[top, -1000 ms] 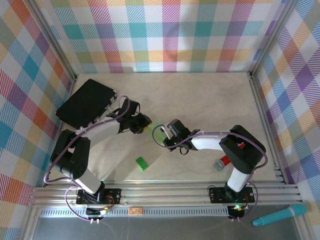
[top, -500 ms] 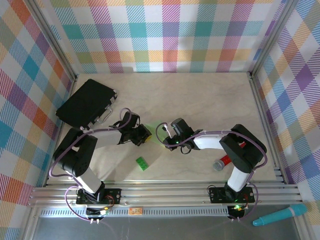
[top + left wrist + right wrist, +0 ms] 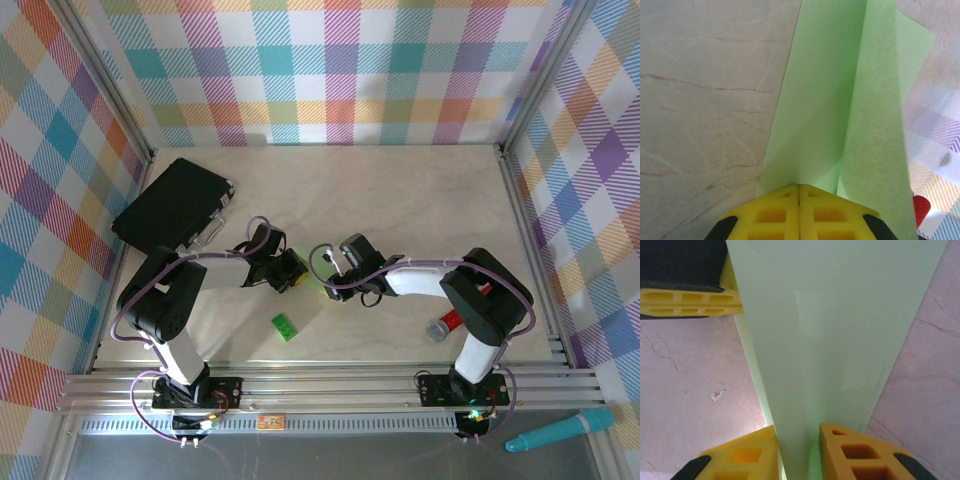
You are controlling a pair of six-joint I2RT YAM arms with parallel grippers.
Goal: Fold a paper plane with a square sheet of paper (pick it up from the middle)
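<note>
Top external: left hand (image 3: 293,272) and right hand (image 3: 332,284) meet mid-tabletop (image 3: 400,200), tips facing each other, with the pale-green sheet of paper (image 3: 314,287) between them. A small green brick (image 3: 285,327) lies nearer the bases, apart from both.

Left wrist: left hand (image 3: 799,192) has its yellow pads pressed together, pinching the sheet's near edge. The sheet (image 3: 830,100) is creased lengthwise.

Right wrist: right hand (image 3: 797,432) has its pads parted, and the sheet (image 3: 840,315) runs between them. The left hand's yellow finger (image 3: 690,297) lies against the sheet's far side.

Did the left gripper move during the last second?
Yes. In the top view the left gripper has moved toward the near edge, closer to the small green brick, and is shut on the paper.
</note>
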